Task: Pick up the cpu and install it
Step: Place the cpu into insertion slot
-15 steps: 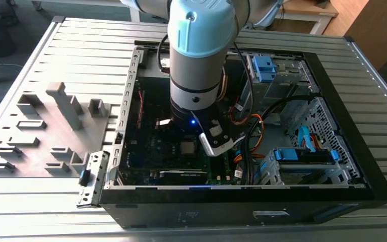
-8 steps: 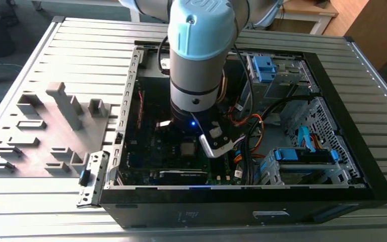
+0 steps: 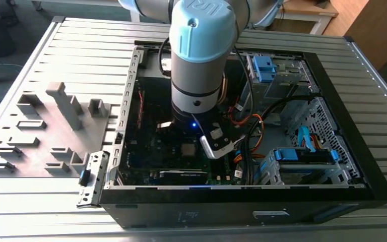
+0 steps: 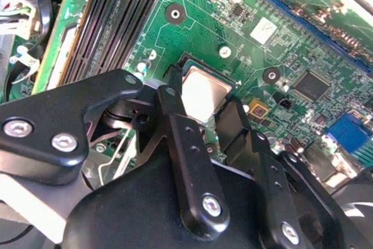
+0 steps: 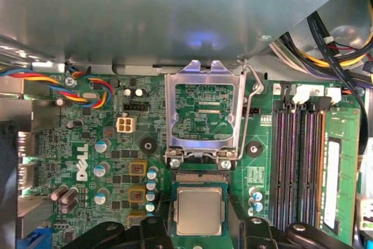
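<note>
Black fingers [image 4: 180,138] clamped either side on small flat silvery-grey square cpu [image 5: 200,211], at socket beside raised silver metal retention frame [image 5: 172,115], green motherboard [image 5: 116,144].

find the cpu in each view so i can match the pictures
exterior view: the cpu, pale square inside the black case, by the arm
second wrist view: cpu close to the memory slots
first wrist view: cpu beside the open metal frame
shared landmark: the memory slots, in both wrist views
</note>
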`<state>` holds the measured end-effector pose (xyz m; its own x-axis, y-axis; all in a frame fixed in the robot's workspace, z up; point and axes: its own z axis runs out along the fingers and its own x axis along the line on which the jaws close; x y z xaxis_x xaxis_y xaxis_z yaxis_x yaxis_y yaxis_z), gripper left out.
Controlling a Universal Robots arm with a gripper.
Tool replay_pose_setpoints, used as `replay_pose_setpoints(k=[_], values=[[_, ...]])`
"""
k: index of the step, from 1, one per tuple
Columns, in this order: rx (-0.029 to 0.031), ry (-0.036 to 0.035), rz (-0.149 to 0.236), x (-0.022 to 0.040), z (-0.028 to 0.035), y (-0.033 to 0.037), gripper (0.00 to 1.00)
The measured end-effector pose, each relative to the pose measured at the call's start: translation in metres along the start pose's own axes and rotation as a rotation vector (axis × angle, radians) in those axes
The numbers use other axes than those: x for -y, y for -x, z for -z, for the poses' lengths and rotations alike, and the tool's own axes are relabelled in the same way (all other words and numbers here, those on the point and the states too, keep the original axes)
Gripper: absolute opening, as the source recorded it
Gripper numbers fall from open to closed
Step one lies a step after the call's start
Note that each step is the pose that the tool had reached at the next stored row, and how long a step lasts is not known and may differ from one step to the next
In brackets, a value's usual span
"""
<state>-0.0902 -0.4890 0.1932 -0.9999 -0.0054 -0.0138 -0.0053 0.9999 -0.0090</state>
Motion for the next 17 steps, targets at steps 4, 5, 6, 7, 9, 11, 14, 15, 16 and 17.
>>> replay_pose_setpoints(k=[4,5,6,7,9,11,14,15,16,17], values=[[0.0001,0.0068,0.0,0.0,-0.0018,0.0001,0.47],[0.0001,0.0105,0.0,0.0,-0.0025,0.0001,0.47],[0.0001,0.0128,0.0,-0.0001,-0.0029,0.0001,0.47],[0.0001,0.0133,0.0,-0.0001,-0.003,0.0001,0.47],[0.0001,0.0135,0.0,0.0,-0.0034,0.0001,0.47],[-0.0001,0.0131,0.0,0.0,-0.0041,0.0001,0.47],[-0.0004,0.0126,0.0,0.0001,-0.0055,0.0,0.47],[-0.0004,0.0127,0.0,0.0,-0.0059,0.0,0.47],[-0.0002,0.0129,0.0,0.0,-0.0061,0.0,0.47],[-0.0001,0.0133,0.0,0.0,-0.0063,0.0,0.47]])
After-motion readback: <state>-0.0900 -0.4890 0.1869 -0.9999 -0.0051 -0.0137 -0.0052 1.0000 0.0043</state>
